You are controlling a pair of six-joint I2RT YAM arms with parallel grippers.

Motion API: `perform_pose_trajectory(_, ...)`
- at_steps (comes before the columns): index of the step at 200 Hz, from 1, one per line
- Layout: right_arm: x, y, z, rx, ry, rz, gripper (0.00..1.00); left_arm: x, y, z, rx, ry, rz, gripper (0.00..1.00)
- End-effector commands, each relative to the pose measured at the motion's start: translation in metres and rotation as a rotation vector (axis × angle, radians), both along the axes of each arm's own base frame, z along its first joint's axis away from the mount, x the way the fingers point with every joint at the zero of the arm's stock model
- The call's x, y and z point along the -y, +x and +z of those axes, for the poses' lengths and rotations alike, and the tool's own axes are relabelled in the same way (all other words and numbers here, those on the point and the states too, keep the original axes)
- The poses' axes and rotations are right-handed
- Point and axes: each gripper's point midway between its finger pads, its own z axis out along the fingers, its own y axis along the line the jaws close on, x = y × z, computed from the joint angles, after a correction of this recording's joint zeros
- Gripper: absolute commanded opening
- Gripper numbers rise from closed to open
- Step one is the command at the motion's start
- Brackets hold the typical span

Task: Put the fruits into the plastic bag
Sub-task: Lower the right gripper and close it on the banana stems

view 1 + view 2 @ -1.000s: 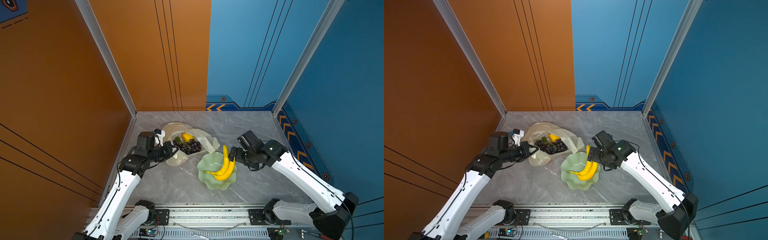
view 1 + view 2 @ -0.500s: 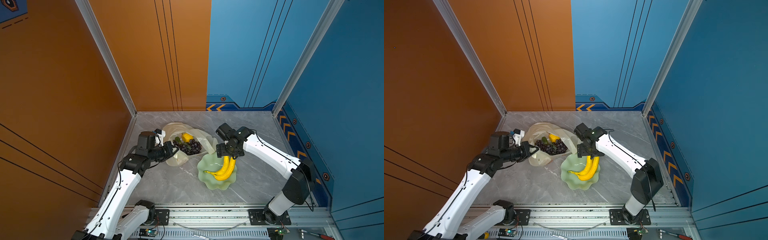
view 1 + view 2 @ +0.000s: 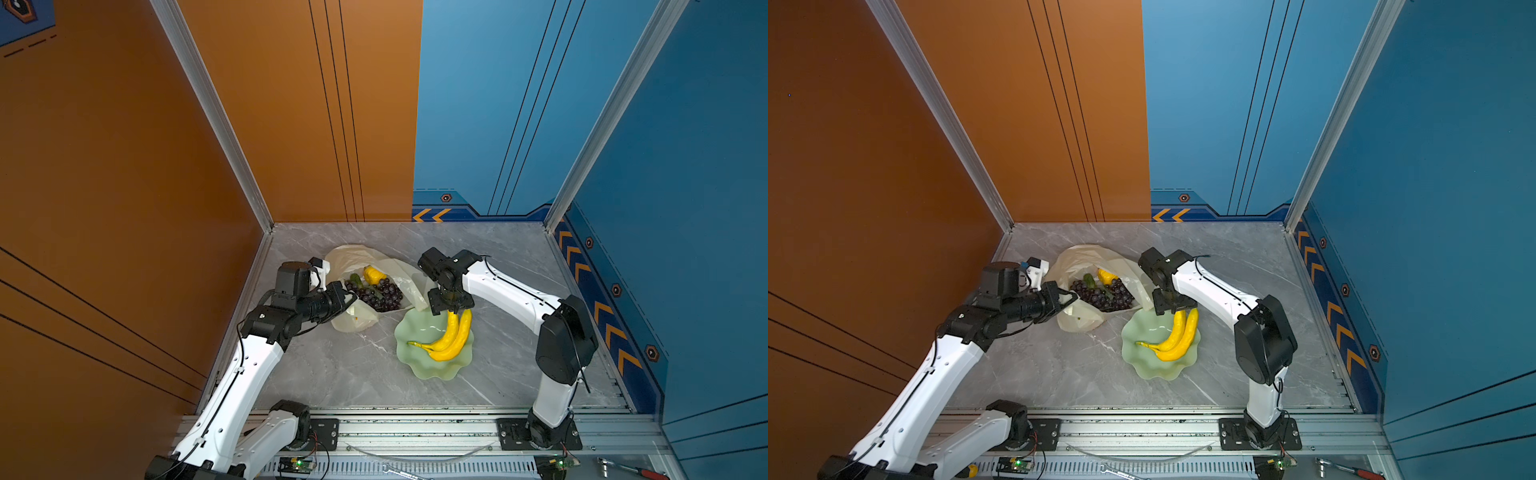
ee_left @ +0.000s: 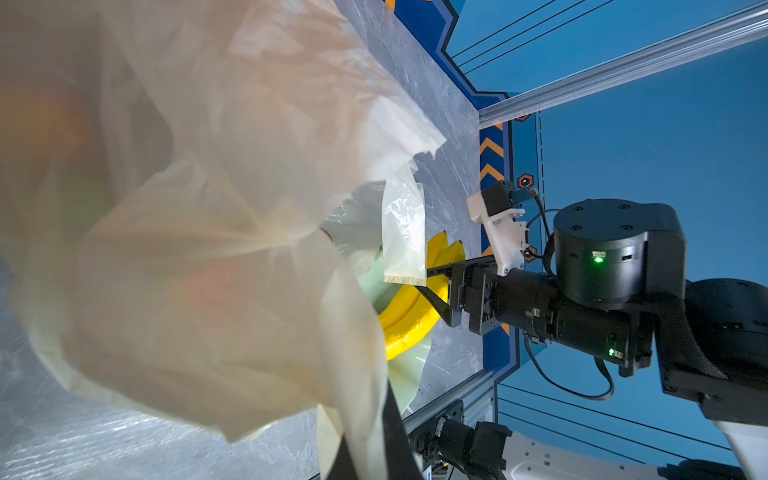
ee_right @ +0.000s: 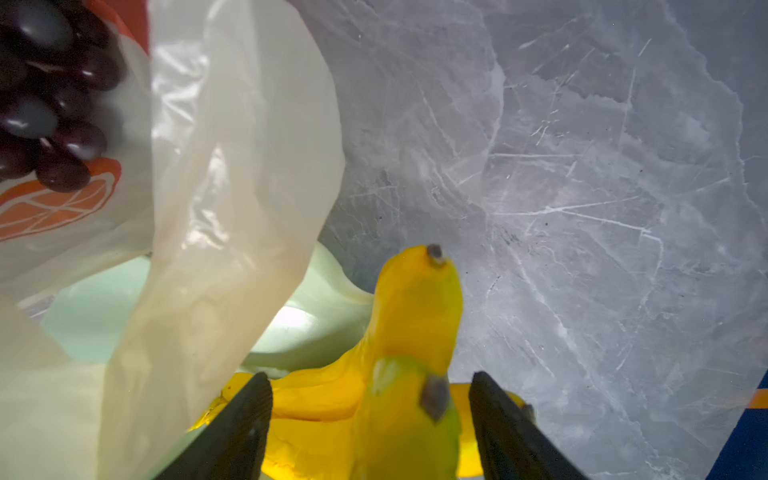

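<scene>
– Has the right gripper (image 5: pixel 369 378) got the bananas (image 5: pixel 415 307)?
– Not yet. Its fingers (image 5: pixel 245 428) are open, one each side of the banana tips, holding nothing.
– Where's the bag (image 3: pixel 357 254)?
– Just beside those fingers. The left gripper (image 3: pixel 348 293) is pinched shut on its rim.
– What now?
– I'd go lower, squeeze both bananas slowly, then lift clear of the dish (image 3: pixel 415 370).

Both top views are bright, evenly lit from overhead and sharp to the edges. The dish (image 3: pixel 409 332) throws only a faint, soft shadow on the counter (image 3: pixel 332 374) toward 6 o'clock. The left wrist view is washed out by the bag (image 4: pixel 208 249), which is close, blurred and glowing with light through it. In the right wrist view the bananas (image 5: pixel 415 316) and right gripper (image 5: pixel 370 376) are soft, glare streaks the bag, and the counter is crisp.
</scene>
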Motion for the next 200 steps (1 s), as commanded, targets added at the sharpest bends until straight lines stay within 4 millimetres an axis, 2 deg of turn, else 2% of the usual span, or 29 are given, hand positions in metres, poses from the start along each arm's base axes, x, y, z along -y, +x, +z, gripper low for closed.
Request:
perform_pose_trajectory(1,0.010,0.004,0.000,0.001,-0.047,-0.019,0.69,0.002,0.004,0.011,0.032,-0.010,-0.019,0.00)
perform_pose_trajectory(45,0.010,0.004,-0.011,-0.022,-0.041,-0.040,0.67,0.003,0.006,0.013,0.034,-0.014,-0.021,0.00)
perform_pose_trajectory(95,0.012,0.001,-0.018,-0.034,-0.025,-0.059,0.54,0.003,0.005,0.013,0.034,-0.017,-0.018,0.00)
perform_pose_trajectory(137,0.013,0.002,-0.019,-0.031,-0.030,-0.063,0.47,0.002,0.004,0.013,0.032,-0.018,-0.013,0.00)
perform_pose_trajectory(200,0.011,0.001,-0.019,-0.031,-0.022,-0.069,0.25,0.002,0.002,0.014,0.036,-0.021,-0.008,0.00)
